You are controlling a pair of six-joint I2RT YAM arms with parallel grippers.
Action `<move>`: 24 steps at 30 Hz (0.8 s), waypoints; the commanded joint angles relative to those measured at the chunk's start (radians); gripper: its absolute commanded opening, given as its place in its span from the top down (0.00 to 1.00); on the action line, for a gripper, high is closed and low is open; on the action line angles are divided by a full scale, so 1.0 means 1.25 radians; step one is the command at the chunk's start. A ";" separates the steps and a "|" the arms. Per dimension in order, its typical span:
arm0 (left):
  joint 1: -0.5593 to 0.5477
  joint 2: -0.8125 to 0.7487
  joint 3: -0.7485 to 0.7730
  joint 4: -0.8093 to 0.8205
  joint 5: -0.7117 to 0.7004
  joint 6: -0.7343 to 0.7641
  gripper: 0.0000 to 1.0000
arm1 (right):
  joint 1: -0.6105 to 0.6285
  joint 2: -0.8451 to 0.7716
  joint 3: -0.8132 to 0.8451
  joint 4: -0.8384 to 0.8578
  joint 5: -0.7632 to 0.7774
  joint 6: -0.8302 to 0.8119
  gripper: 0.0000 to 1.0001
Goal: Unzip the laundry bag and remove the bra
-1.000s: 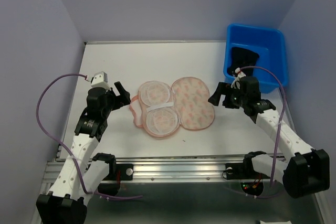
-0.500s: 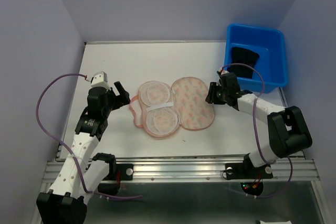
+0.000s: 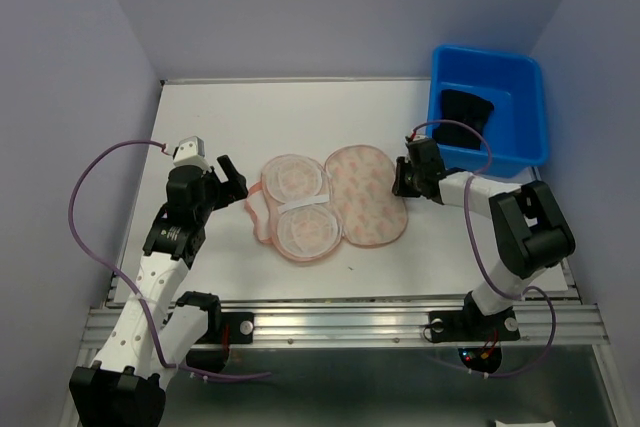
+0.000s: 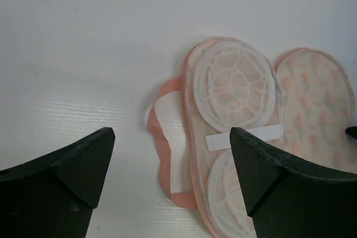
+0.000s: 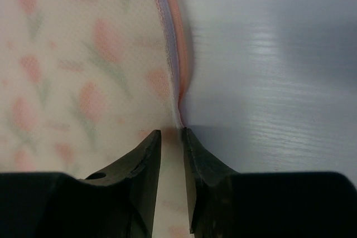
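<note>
So the laundry bag [image 3: 335,202] is lying flat and opened out in the middle of the table [image 3: 210,117], white cups on its 9 o'clock half and the printed panel on the 3 o'clock half. The right gripper [image 3: 400,179] sits right at the bag's 3 o'clock edge. In the wrist view its fingers [image 5: 144,154] are pressed nearly together, closing around the pink zip edging [image 5: 174,37], and the fabric kinks a bit where it meets the tips.

The left gripper [image 3: 232,179] is spread wide, just off the bag at 9 o'clock and not touching it. Its own camera shows the pink strap [image 4: 162,154] looping between the fingers.

The bra [image 3: 465,107] is in the blue tub [image 3: 530,97], roughly 1 o'clock from the right gripper and well apart from the bag.
</note>
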 commanded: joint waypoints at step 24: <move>0.003 -0.005 -0.009 0.017 -0.009 0.010 0.03 | 0.016 0.046 0.124 -0.035 0.117 -0.063 0.71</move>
